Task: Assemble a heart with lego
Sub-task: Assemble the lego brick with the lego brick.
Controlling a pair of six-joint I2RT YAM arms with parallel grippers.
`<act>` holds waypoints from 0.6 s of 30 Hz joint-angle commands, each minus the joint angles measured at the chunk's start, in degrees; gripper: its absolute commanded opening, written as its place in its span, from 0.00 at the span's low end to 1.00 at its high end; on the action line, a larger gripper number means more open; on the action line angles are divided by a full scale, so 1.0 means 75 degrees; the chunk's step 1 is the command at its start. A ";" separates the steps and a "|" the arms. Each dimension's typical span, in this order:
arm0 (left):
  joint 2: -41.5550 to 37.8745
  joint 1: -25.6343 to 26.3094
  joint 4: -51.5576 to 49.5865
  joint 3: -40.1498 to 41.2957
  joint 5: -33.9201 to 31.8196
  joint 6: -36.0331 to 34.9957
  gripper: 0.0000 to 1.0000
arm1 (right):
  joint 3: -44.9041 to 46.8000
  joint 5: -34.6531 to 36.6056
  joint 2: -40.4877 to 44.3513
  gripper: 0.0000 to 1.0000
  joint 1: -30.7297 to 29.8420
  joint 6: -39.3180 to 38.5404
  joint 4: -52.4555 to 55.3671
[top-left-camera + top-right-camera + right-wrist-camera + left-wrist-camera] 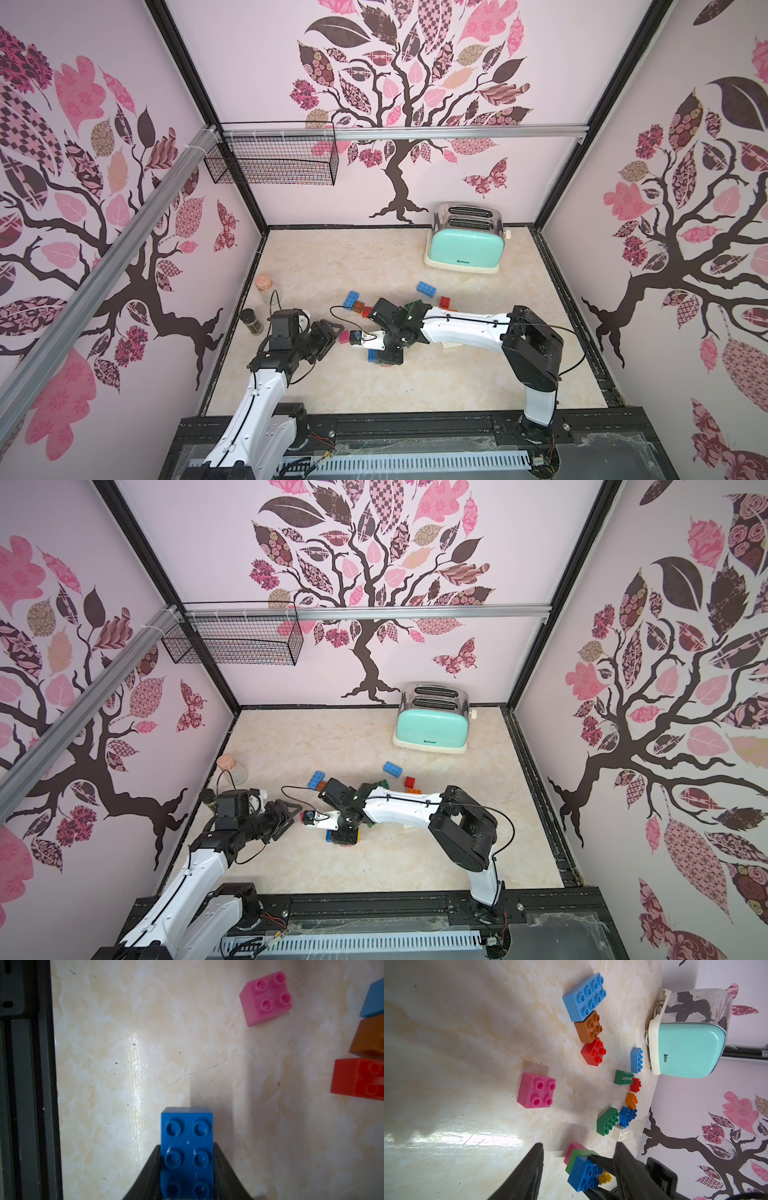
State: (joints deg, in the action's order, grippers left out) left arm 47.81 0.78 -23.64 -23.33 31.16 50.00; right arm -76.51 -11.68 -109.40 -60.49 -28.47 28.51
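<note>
Lego heart-in-progress, a blue brick [187, 1126] atop a green-and-pink stack [575, 1158], stands nearer the robot than any other piece on the bench [145, 1043], the right claw [187, 1146] clamped across the blue brick's long flat sides and the left claw [579, 1144] just beside it, jaws apart and empty. Light, stiff and smooth-walled, these bricks look best taken by opposite flat sides below the studs, and likely want a square, firm press to seat. Beyond lie a loose pink brick [536, 1089], a row of bricks [588, 1028], then the toaster [685, 1049].

walls [257, 62]: pale pink, tree decals [399, 95] | floor [365, 266]: cream marble-look | wire basket [274, 164] on rail [436, 132] | mint toaster [465, 245] at back
</note>
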 commanded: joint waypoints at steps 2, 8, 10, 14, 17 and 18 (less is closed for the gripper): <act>-0.0022 -0.0023 0.0100 0.0077 0.0041 0.0013 0.57 | 0.0899 0.0728 -0.0085 0.22 -0.0148 0.0004 0.0009; -0.0005 -0.0027 0.0114 0.0076 0.0038 0.0020 0.57 | 0.1170 0.0644 0.0403 0.22 -0.0149 -0.0042 -0.0477; -0.0016 -0.0031 0.0095 0.0076 0.0029 0.0014 0.57 | 0.1073 0.0451 0.0439 0.22 -0.0150 -0.0044 -0.0469; -0.0070 -0.0031 0.0070 0.0076 0.0030 0.0020 0.57 | 0.0791 0.0151 0.0433 0.23 -0.0138 -0.0020 -0.0389; -0.0082 -0.0029 0.0046 0.0060 0.0018 0.0014 0.57 | 0.0711 -0.0016 0.0590 0.23 -0.0091 0.0050 -0.0532; -0.0091 -0.0032 0.0046 0.0065 0.0016 0.0013 0.57 | 0.0698 -0.0037 0.0664 0.23 -0.0063 0.0068 -0.0625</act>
State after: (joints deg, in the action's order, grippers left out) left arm 47.81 0.78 -23.66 -23.33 31.14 50.11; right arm -70.13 -10.11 -105.47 -61.28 -28.47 21.47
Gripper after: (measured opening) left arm 0.572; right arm 0.362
